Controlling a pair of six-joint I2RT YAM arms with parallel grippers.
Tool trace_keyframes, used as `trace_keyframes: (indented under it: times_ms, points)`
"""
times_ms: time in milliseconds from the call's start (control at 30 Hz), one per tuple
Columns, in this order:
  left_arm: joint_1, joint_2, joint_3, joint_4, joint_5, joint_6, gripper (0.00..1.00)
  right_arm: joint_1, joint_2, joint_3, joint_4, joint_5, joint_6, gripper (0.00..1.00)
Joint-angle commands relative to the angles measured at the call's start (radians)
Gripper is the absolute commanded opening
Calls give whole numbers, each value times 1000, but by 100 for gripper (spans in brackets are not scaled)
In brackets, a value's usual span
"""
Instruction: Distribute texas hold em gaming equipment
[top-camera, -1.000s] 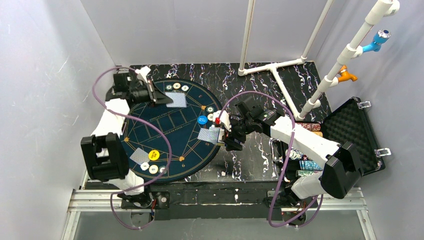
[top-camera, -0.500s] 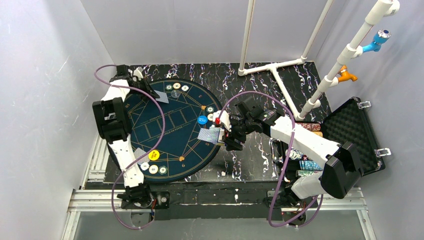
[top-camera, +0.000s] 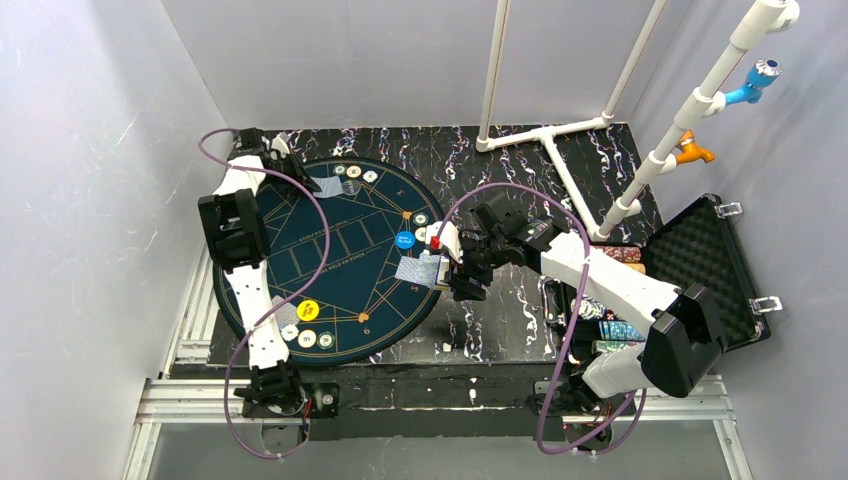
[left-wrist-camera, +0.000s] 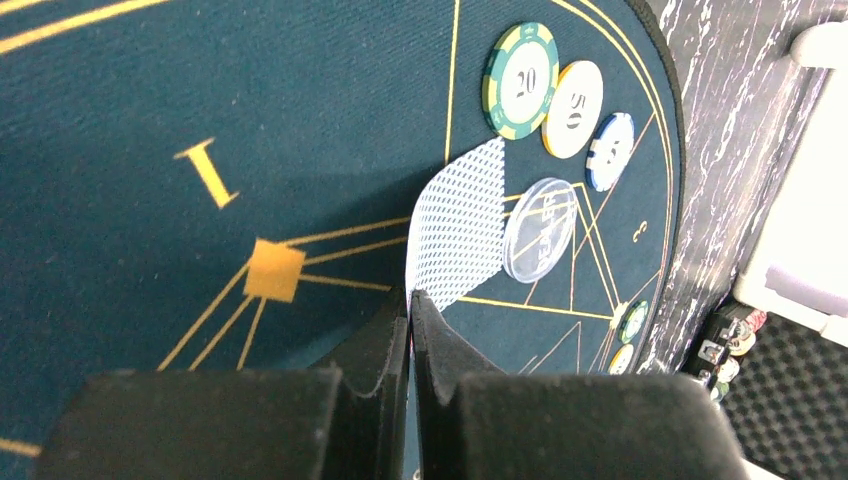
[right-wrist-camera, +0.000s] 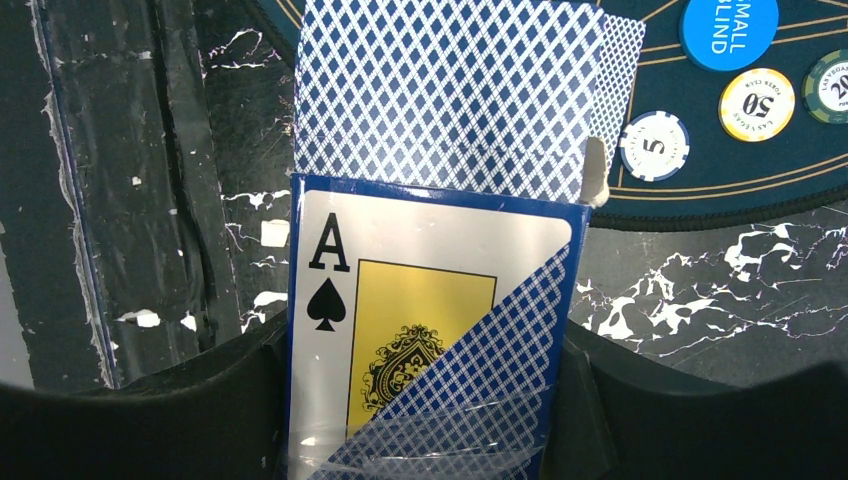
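Cards (right-wrist-camera: 450, 100) with blue diamond backs stick out of the top of a deck box (right-wrist-camera: 430, 300) printed with an ace of spades. The right gripper (right-wrist-camera: 428, 365) clamps the box between fingers set partly apart, at the right rim of the round mat (top-camera: 375, 300). The box's lower end is cut off by the wrist view's edge, and the cards in it cannot be counted. Just inside that rim lie a blue small-blind disc (right-wrist-camera: 728, 30), cropped at the top, a 50 chip (right-wrist-camera: 757, 103), a 5 chip (right-wrist-camera: 651, 145) and a 20 chip (right-wrist-camera: 830, 85) half out of frame.

At the mat's far left edge the left gripper (left-wrist-camera: 410, 295) has its jaws pressed fully together. A single card (left-wrist-camera: 460, 225) is held on edge between the fingertips, bowed up off the mat. A clear disc (left-wrist-camera: 540, 230) overlaps the card's side, its lettering too faint to read. Beyond it sits a row of three chips (left-wrist-camera: 573, 108). A yellow disc (top-camera: 308, 310) lies close to the mat's near edge.
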Motion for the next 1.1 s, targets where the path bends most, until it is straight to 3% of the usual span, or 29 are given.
trace_keyframes:
  times_ms: [0, 267, 400, 567, 733, 800, 867, 967, 1067]
  points:
    - [-26, 11, 58, -18, 37, -5, 0, 4, -10, 31, 16, -18, -10, 1]
    - [-54, 25, 55, -18, 74, -14, 0, 4, -11, 27, 17, -17, -12, 1]
    - [-55, 14, 49, -18, 94, -10, 38, 4, -11, 27, 19, -18, -11, 1]
    - [-43, -105, -23, -20, -18, 37, 72, 4, -10, 32, 18, -15, -12, 1]
    - [-36, -301, -140, -29, -175, 160, 96, 4, -12, 34, 25, -15, -9, 1]
    - [-34, -390, -191, -29, -208, 215, 98, 3, -15, 36, 28, -16, -7, 1]
    - [-28, -474, -251, -36, -137, 240, 98, 4, -17, 39, 30, -17, -7, 1]
    - [-48, -675, -439, -58, 199, 208, 98, 4, -18, 45, 37, -23, -6, 1]
    - [-269, -918, -732, 11, 448, 125, 98, 5, -22, 53, 32, -64, -3, 1]
